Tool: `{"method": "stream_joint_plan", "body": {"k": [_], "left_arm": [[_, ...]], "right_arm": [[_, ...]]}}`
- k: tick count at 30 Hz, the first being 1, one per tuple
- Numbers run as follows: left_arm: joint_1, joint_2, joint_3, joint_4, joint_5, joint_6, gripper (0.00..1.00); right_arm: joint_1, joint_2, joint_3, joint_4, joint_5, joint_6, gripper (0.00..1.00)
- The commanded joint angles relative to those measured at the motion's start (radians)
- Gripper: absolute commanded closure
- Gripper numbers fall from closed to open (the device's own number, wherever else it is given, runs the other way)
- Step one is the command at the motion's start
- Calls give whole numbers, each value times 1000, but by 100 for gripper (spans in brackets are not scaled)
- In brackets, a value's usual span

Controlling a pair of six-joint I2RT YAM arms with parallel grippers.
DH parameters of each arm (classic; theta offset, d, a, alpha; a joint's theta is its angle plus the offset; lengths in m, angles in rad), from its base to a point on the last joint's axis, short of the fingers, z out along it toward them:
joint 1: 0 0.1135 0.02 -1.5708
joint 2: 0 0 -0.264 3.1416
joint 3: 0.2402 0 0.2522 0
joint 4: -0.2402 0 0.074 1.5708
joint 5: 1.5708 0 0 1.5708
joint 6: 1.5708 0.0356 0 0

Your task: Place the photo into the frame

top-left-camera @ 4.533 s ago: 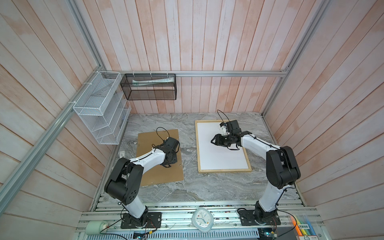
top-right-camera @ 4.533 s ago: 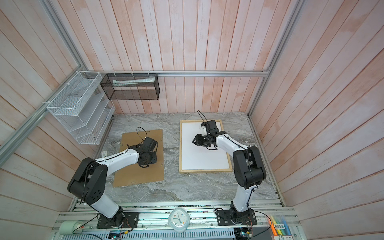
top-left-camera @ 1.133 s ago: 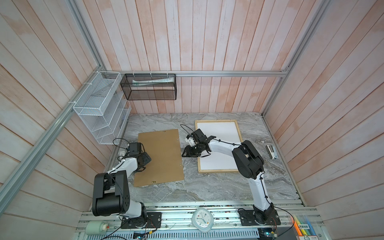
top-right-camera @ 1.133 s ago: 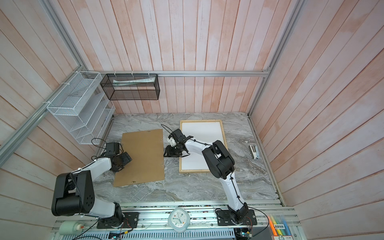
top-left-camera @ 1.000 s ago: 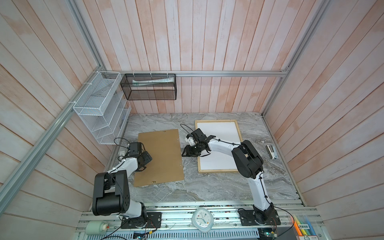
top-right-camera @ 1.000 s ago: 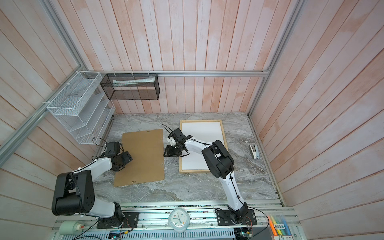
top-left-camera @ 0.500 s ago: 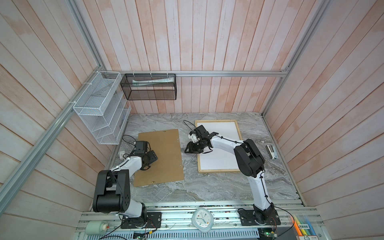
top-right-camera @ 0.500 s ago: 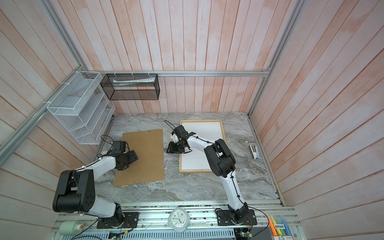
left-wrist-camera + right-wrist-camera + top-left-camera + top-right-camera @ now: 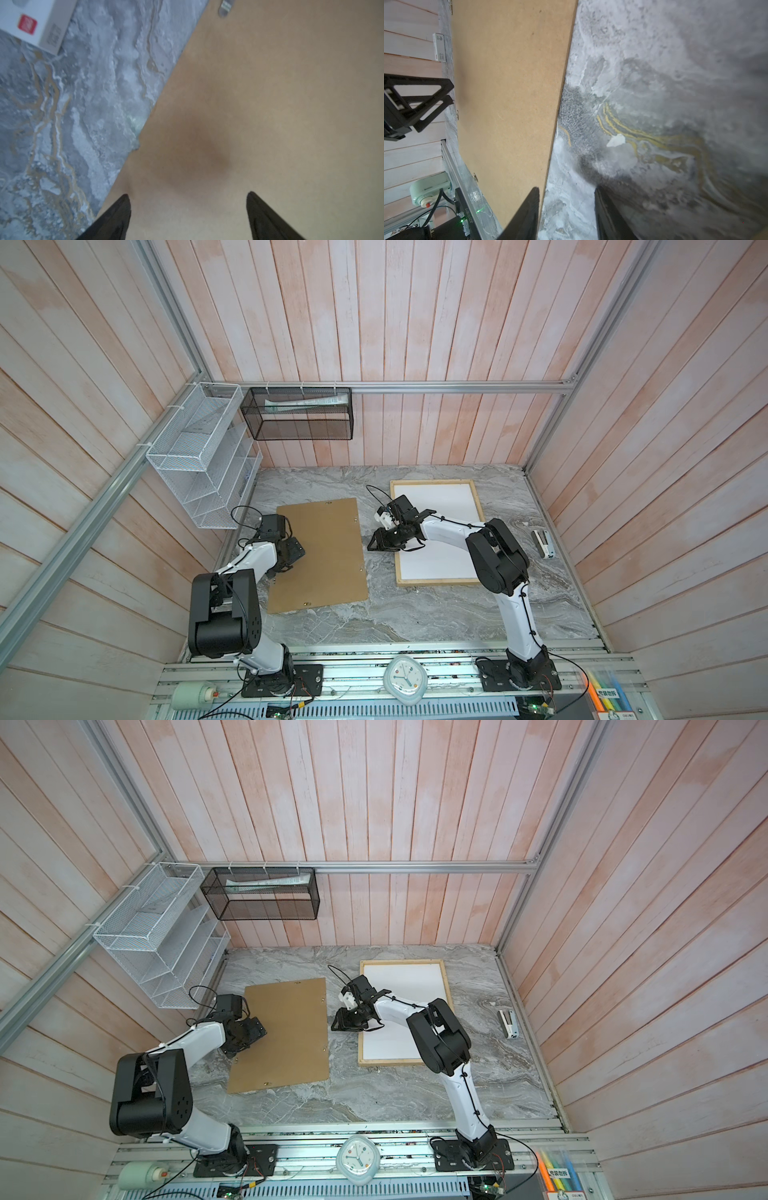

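Now: L gripper (image 9: 188, 195) wide open, R gripper (image 9: 566, 190) half open, both empty, at opposite edges of board (image 9: 320, 556). The photo (image 9: 440, 506) sits in the frame (image 9: 436, 582) beside R gripper. Thin board: your pinch may slip.

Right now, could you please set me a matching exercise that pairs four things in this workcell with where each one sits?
Things:
1. brown board
2. wooden frame
3. clock
4. black mesh basket

Places:
A. hung on the back wall
B. flat on the table, right half
C. on the front rail
D. flat on the table, left half

Pairs: 1-D, 2-B, 3-C, 4-A.
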Motion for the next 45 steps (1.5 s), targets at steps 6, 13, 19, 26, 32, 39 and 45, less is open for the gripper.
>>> {"method": "stream_joint_plan", "body": {"k": [6,13,19,26,32,39,45], "left_arm": [[25,121,133,-108,-124,35,11],[26,143,137,-107,-105,31,11],[27,165,118,-99,-83,21,11],[26,152,64,-36,28,27,11],[9,147,23,12,149,6,12],[-49,126,17,29,186,-15,12],[-81,130,-5,64,227,-34,12]], "right_arm": [[14,-38,-116,71,-18,22,54],[18,-41,-116,79,-24,26,55],[18,-19,-53,27,-10,1,55],[18,-24,-77,64,-26,37,55],[15,15,-4,0,-18,-7,54],[-8,61,89,-53,-14,-15,54],[-29,115,192,-112,-9,-27,54]]}}
